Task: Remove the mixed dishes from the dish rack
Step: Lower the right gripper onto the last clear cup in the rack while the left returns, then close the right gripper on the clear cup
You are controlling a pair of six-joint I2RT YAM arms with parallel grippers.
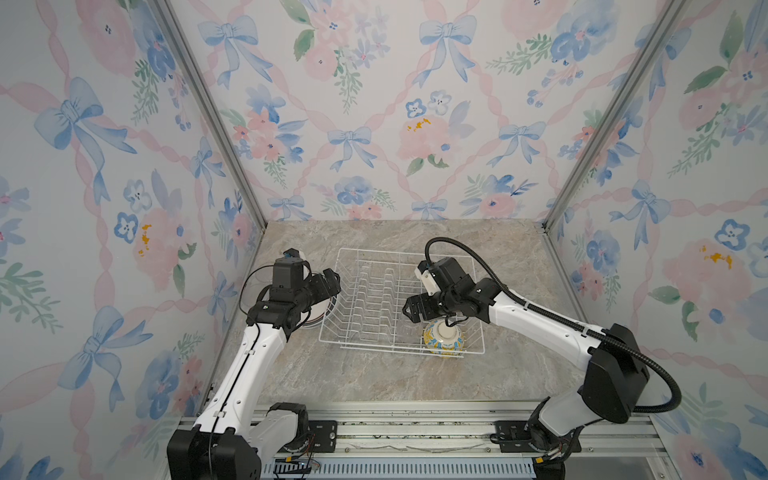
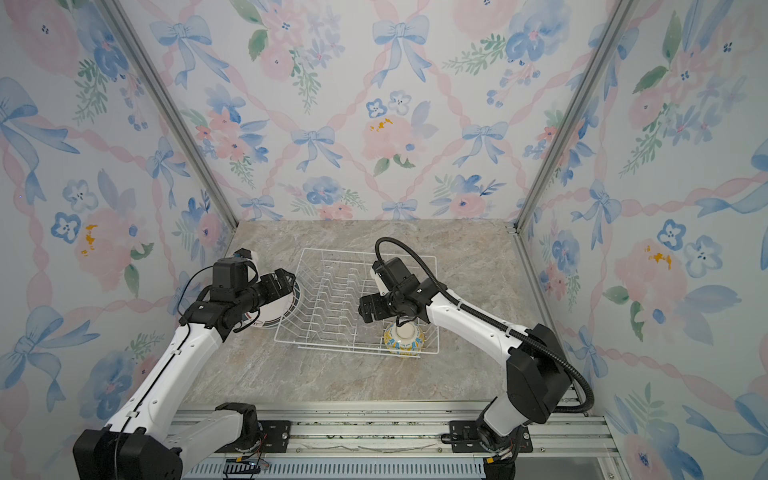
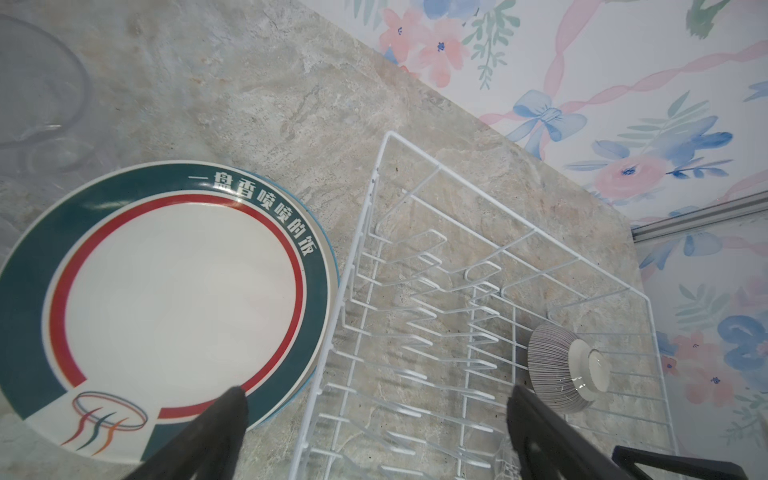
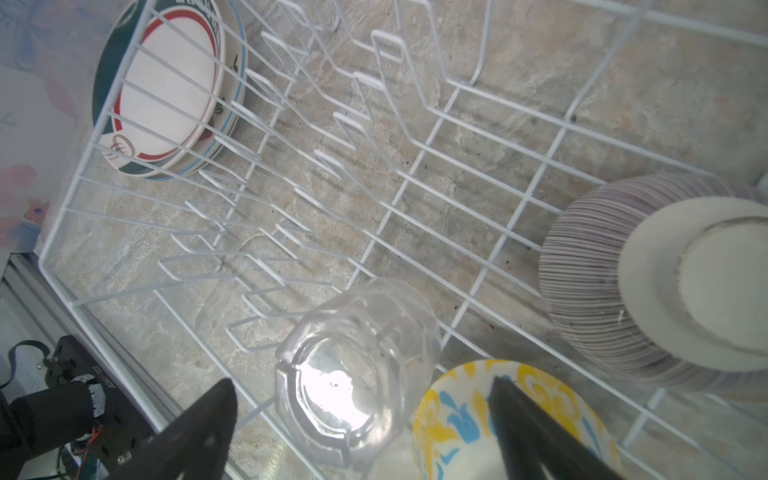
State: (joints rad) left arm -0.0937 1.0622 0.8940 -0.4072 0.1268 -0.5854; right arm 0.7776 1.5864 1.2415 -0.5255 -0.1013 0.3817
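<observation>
Right wrist view: right gripper has its fingers spread wide and holds nothing. It hangs over the near right part of the dish rack. A clear glass stands upside down, base up, straight below the gap between the fingers. Its long axis runs roughly toward the camera, possibly leaning a little.

The yellow-blue bowl is also upside down and sits just beside the glass, partly under one finger. The purple-striped bowl is inverted too, farther along the same side of the rack. The prong rows in the middle are bare.

Both top views show the rack in the middle of the tabletop. The right arm reaches in from the right.

Left gripper is also spread and empty. It hovers at the rack's left edge by the stacked plates, green-and-red rimmed one on top. The stack lies flat on the tabletop just outside the rack. A faint clear glass shape sits beyond the plates, too blurred to describe.

Judgement: the right arm is clearly the nearer one — the likely next move is straight down onto the glass. The key relation is glass centred and bowl crowding one finger, so that finger could clip the bowl rim on the way down.
</observation>
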